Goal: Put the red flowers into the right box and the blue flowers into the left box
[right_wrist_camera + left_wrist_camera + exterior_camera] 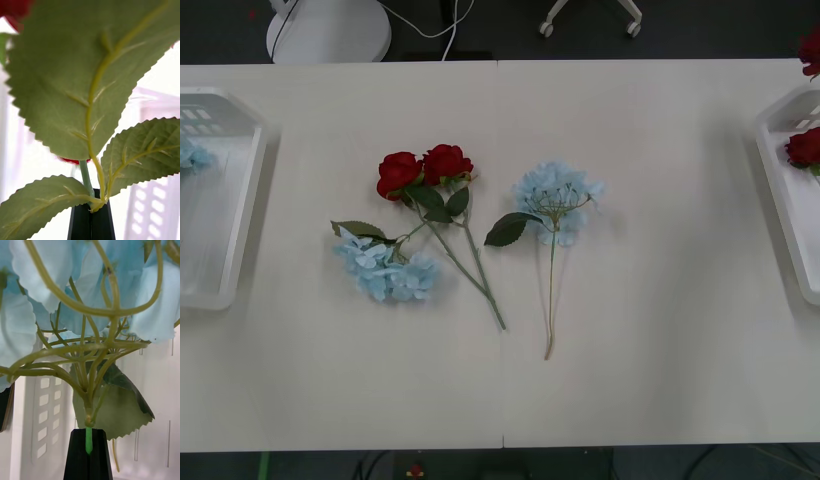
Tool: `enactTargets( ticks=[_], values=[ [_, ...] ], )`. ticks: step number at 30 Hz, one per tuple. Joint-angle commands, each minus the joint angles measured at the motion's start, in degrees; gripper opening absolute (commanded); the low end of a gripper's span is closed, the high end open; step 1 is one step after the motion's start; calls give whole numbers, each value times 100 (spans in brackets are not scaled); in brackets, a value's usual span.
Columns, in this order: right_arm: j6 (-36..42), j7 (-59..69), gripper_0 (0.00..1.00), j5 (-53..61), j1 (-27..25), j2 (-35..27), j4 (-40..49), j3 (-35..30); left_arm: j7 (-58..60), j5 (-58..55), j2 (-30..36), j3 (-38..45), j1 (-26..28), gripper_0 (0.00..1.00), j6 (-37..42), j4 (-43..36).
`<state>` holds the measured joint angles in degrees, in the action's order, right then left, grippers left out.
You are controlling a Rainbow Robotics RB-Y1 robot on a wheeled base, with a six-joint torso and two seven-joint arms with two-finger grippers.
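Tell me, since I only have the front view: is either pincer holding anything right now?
Observer: Yes. The left pincer is shut on the green stem of a blue flower.
Operator: And the right one?
Observer: The right pincer is shut on the stem of a red flower, whose toothed leaves spread just above the black fingers.
Operator: What lies behind the blue flower?
Observer: A white box with slots, seen past the stems and one large leaf.
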<state>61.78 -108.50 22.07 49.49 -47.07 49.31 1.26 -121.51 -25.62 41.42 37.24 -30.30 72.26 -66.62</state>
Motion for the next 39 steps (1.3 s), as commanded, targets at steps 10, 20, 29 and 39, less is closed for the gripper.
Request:
enactTargets(
  ticks=[10, 20, 29, 39],
  values=[
    [-861, 5, 0, -1275, -924, 259, 87, -21, 347, -426, 314, -542, 103, 12, -467, 668],
    [-887, 75, 56, -1293, -941, 330, 87, -38, 347, -1569, 481, -199, 103, 100, 534, 79],
    [-799, -66, 100, -800, -906, 233, 87, -469, 1209, -2193, 683, -278, 95, 100, 2204, -1485],
    [554, -461, 100, 1186, -722, -127, 1204, -487, 3933, -1815, -135, -2159, 262, 100, 2354, -3577]
  ],
)
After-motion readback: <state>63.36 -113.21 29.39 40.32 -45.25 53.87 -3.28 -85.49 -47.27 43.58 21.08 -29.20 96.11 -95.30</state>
